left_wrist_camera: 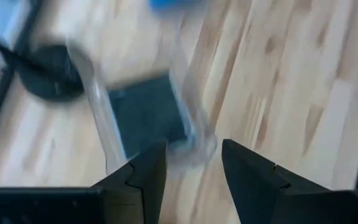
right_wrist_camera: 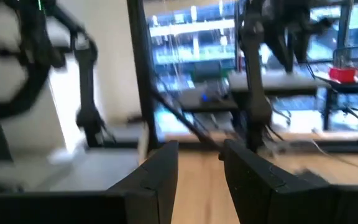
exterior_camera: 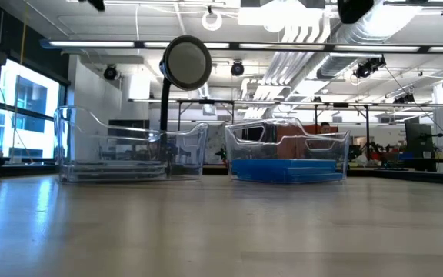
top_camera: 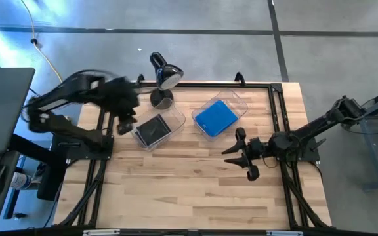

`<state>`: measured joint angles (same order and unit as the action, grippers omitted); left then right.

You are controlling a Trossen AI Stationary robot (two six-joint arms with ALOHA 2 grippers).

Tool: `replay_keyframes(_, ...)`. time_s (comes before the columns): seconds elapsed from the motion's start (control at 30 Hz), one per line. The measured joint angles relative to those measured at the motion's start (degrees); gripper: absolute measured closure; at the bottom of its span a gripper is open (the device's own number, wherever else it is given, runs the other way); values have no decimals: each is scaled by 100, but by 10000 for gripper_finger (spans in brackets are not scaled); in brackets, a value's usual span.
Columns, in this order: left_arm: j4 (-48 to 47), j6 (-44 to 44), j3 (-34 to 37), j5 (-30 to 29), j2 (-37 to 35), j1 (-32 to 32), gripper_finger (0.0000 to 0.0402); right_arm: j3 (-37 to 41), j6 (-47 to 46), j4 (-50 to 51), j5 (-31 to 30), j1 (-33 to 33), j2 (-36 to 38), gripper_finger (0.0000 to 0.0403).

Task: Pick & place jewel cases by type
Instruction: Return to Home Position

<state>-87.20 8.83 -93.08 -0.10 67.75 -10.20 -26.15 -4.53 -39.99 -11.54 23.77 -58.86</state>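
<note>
Two-arm pose, seen from above and from each wrist.

The left arm [top_camera: 64,95] enters from the left edge of the surface [top_camera: 195,190], elbow raised and wrist bent downward. The left gripper [top_camera: 124,123] hangs over the rear left part of the surface. In its wrist view the two fingers [left_wrist_camera: 143,177] stand apart with nothing clamped between them.

The right arm [top_camera: 320,124] stretches high from the right edge toward the middle. The right gripper [top_camera: 231,156] points to the robot's left, well above the surface near its centre. Its fingers [right_wrist_camera: 161,169] are aimed level across the surface, parted and empty.
</note>
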Motion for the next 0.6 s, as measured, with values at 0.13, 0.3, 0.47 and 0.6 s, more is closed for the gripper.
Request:
replay_keyframes(0.13, 1340, 467, 927, -907, -1194, 974, 250, 0, 187, 1102, -722, 89, 326, 284)
replay_keyframes(0.3, 3179, 795, 3118, -1661, -2895, 1948, 250, 0, 355, 1446, -1438, 182, 406, 284)
replay_keyframes(0.47, 4755, 611, 5301, -1893, -4272, 2377, 250, 0, 427, 1592, -1477, 187, 556, 284)
replay_keyframes(0.6, 5563, 340, 6392, -1912, -4955, 2413, 250, 0, 839, 1996, -1448, 130, 1051, 284)
